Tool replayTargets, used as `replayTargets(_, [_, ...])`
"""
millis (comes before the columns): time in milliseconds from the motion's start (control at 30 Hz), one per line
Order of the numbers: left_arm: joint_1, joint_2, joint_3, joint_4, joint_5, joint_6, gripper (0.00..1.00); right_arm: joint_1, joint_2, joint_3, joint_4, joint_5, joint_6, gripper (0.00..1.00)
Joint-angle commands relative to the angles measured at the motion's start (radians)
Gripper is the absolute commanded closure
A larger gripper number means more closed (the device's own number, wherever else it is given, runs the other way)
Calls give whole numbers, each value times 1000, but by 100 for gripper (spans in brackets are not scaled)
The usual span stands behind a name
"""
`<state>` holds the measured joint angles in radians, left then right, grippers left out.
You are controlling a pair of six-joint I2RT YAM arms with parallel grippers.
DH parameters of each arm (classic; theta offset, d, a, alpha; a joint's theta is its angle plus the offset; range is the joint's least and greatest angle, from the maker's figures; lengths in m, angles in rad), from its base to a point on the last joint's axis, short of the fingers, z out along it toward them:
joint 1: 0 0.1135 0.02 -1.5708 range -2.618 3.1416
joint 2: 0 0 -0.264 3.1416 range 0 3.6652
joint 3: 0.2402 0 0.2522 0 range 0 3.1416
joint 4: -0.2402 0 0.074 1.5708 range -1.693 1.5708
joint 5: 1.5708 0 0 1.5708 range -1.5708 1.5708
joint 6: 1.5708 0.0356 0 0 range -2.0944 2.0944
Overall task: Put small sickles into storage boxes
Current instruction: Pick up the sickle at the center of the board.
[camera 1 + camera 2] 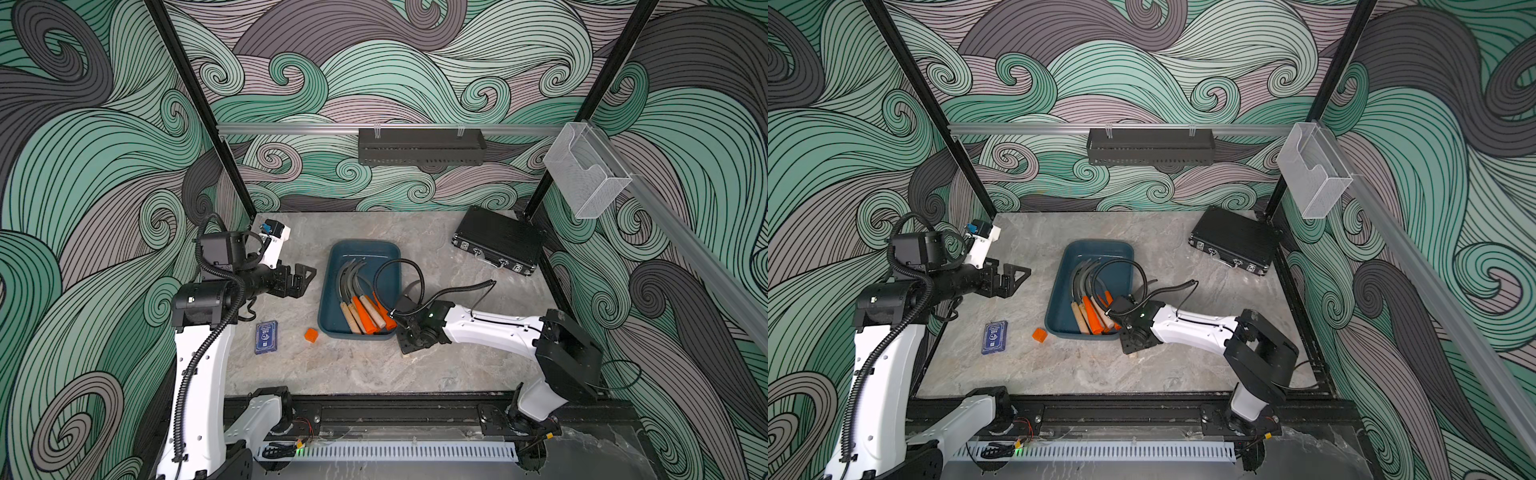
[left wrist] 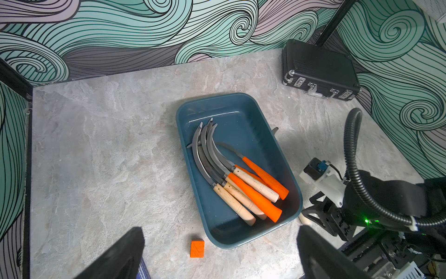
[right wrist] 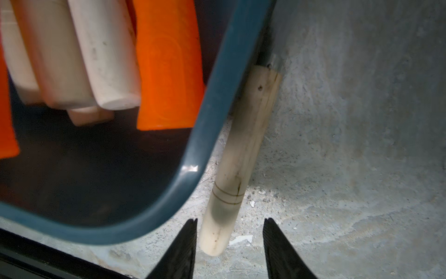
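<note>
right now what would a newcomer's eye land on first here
First, the bright orange and pale wooden handles of the sickles heaped in the dark blue tray at the middle of the table. Next, one more wooden-handled sickle lying on the table outside the tray, close beside its wall, with the right gripper open astride the end of its handle.

You saw the pale handle of the loose sickle (image 3: 241, 149) and part of its blade; in the left wrist picture the rest of the blade was hidden behind the storage tray (image 3: 219, 101). The sickles in the tray (image 3: 166, 72) were cut off at the wrist picture's edge. In both top views the right gripper (image 3: 231, 221) hid its own fingertips. The blue card box (image 1: 266, 337) bore print too small to read.
</note>
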<state>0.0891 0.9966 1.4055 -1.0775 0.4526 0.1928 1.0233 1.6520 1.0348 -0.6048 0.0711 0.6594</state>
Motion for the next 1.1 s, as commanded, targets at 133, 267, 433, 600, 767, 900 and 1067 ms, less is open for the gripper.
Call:
replayTargets(133, [-3, -15, 6, -11, 5, 13, 1, 13, 58, 40, -4, 26, 32, 53])
replayTargets(267, [-3, -16, 10, -15, 5, 16, 1, 13, 75, 45, -16, 38, 37, 53])
replayTargets(433, [-4, -16, 15, -18, 8, 15, 1, 13, 100, 51, -24, 44, 39, 53])
replayTargets(600, [-3, -15, 19, -21, 10, 15, 1, 14, 120, 53, -24, 44, 44, 53])
replayTargets(767, [-3, -19, 16, -22, 12, 13, 1, 14, 134, 56, -25, 47, 46, 54])
replayTargets(900, [-3, -22, 15, -24, 14, 13, 1, 14, 146, 56, -25, 47, 52, 56])
replayTargets(1067, [-4, -24, 18, -24, 14, 13, 1, 13, 163, 53, -25, 47, 59, 58])
